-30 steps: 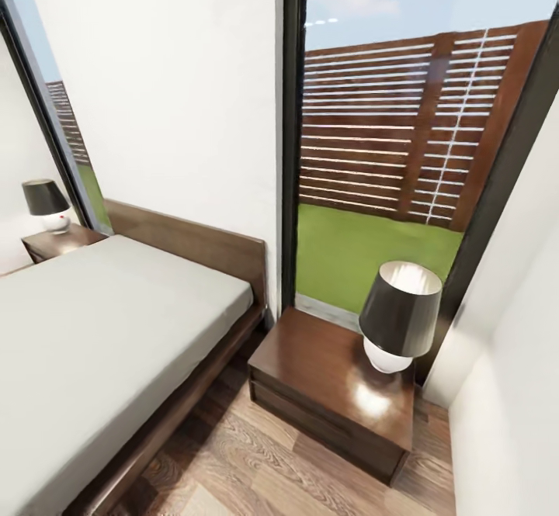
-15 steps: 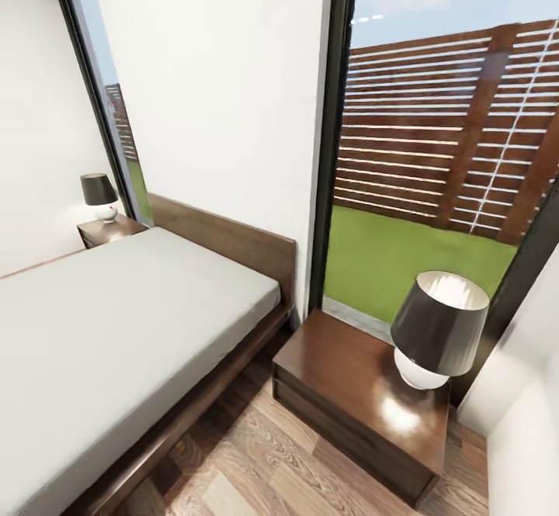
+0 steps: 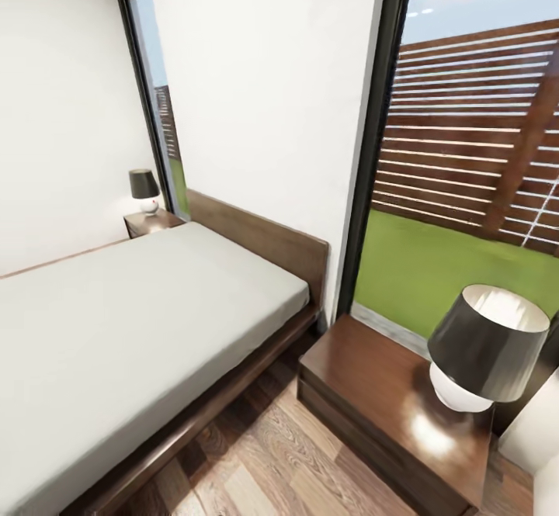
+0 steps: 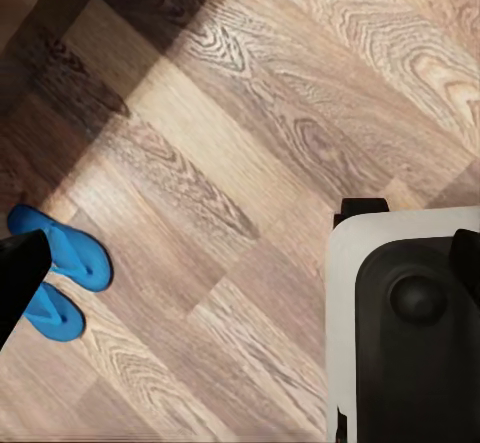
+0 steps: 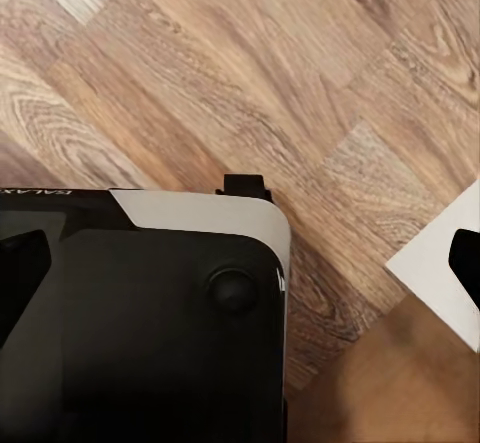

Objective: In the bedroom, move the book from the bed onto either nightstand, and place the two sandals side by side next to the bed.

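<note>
Bedroom floor of light-brown wood planks carries the two sandals [image 4: 55, 278], bright blue flip-flops seen in the left wrist view lying side by side with a small gap between them, their long axes parallel and running roughly along the plank grain; a dark blurred edge, perhaps a finger, covers part of them. Which end is the toe I cannot tell. Near them stands the robot's white and black base [image 4: 405, 323]. No book shows on the pale mattress of the bed [image 3: 132, 322], nor on the near nightstand [image 3: 388, 415] beside its black-shaded lamp [image 3: 485, 353], nor by the far nightstand [image 3: 151, 223]. Judging by this, the robot is looking for the book; next it needs to scan further. How the fingers of either arm stand I cannot tell
</note>
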Motion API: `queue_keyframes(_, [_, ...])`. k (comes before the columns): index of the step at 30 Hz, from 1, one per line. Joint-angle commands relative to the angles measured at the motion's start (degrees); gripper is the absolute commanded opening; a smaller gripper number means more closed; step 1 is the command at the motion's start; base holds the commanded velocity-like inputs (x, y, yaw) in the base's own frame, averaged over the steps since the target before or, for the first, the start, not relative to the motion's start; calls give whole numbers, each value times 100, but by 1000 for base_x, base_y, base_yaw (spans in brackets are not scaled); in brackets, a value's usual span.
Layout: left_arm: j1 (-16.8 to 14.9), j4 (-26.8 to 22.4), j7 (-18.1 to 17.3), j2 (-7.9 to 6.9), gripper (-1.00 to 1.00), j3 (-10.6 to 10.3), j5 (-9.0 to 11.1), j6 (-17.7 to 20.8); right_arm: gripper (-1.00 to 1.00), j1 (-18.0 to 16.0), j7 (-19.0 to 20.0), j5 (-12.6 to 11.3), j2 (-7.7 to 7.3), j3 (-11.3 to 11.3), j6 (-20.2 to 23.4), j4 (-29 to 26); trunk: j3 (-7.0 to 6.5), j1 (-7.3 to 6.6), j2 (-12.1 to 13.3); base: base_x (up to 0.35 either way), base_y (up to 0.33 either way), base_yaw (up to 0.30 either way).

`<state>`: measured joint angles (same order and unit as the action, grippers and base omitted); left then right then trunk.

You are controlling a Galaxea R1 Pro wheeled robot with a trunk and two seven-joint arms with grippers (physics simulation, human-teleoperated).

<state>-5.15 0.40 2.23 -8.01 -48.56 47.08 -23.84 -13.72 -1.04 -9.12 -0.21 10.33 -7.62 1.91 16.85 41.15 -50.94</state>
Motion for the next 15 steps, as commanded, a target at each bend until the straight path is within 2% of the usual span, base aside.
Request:
queue_keyframes(1, [-4, 4, 23, 1, 100, -48, 12, -15, 100, -8, -1, -56, 0, 49, -38, 20, 7, 1, -5, 0, 0, 287])
queue_keyframes(15, [-4, 4, 23, 1, 100, -47, 12, -15, 100, -8, -1, -49, 2, 49, -38, 20, 7, 1, -5, 0, 0, 287])
